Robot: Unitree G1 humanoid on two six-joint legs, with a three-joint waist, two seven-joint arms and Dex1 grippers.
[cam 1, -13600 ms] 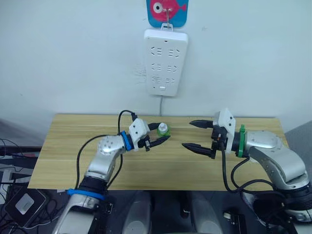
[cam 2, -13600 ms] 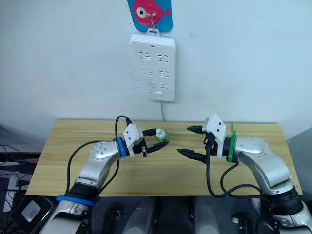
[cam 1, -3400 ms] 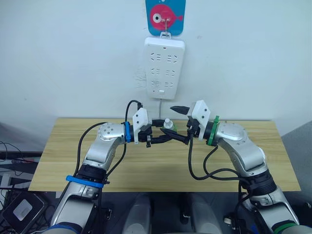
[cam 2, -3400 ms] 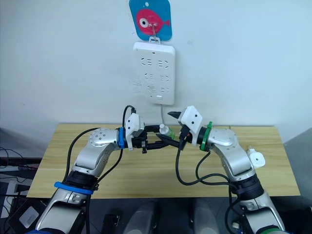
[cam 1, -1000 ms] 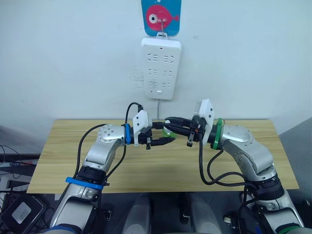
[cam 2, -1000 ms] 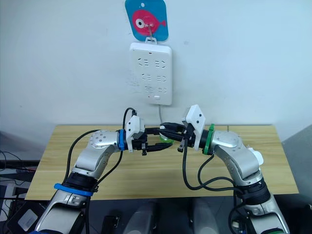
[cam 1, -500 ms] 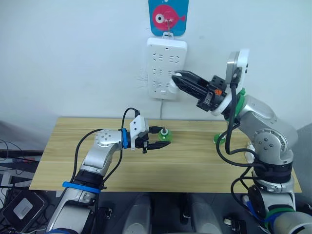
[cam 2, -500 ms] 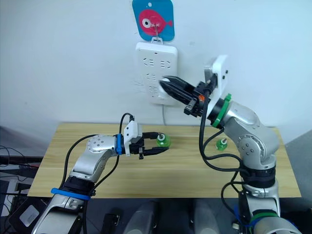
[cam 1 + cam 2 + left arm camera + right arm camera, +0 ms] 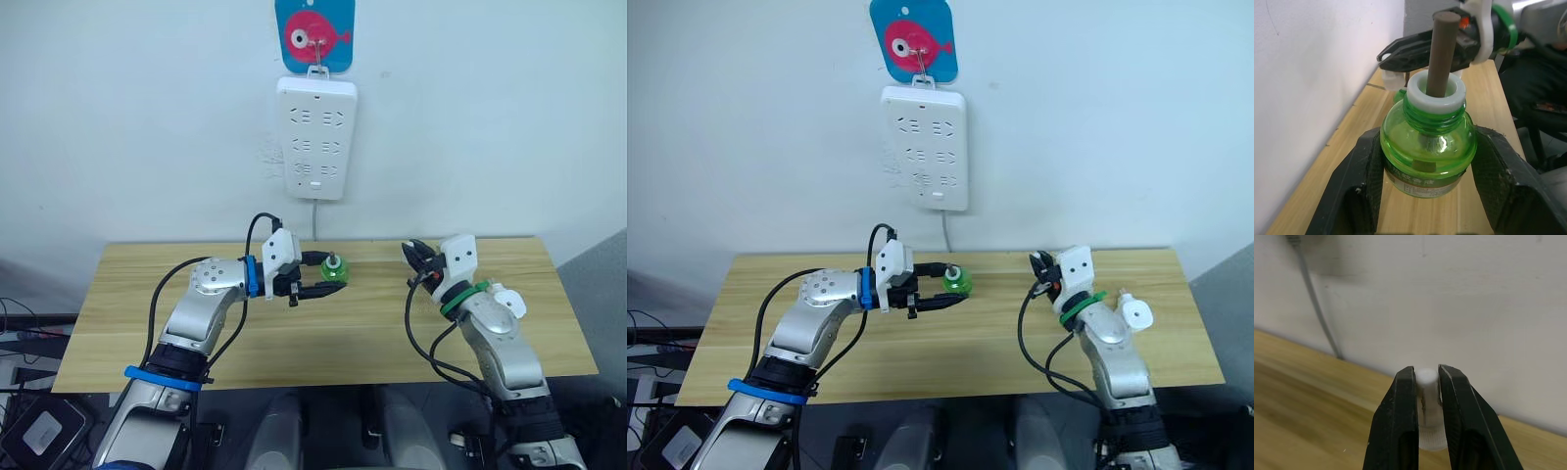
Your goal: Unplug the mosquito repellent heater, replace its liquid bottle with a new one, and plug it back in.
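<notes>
Against the wall hangs a long white power strip (image 9: pixel 315 138) under a blue fish-print hook card (image 9: pixel 315 34), its grey cord (image 9: pixel 1315 301) dropping behind the wooden surface (image 9: pixel 147 323). Left end effector (image 9: pixel 320 276) grips the green see-through bottle with the bare brown wick rod (image 9: pixel 1429 143), upright above the surface's middle. Right end effector (image 9: pixel 1426 406) pinches a small white cap (image 9: pixel 1429 413) near the far edge. Front half of the surface lies open.

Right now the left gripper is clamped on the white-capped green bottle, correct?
Not quite. The left gripper is clamped on the green bottle with the bare wick rod, which has no cap; the left wrist view shows it.
</notes>
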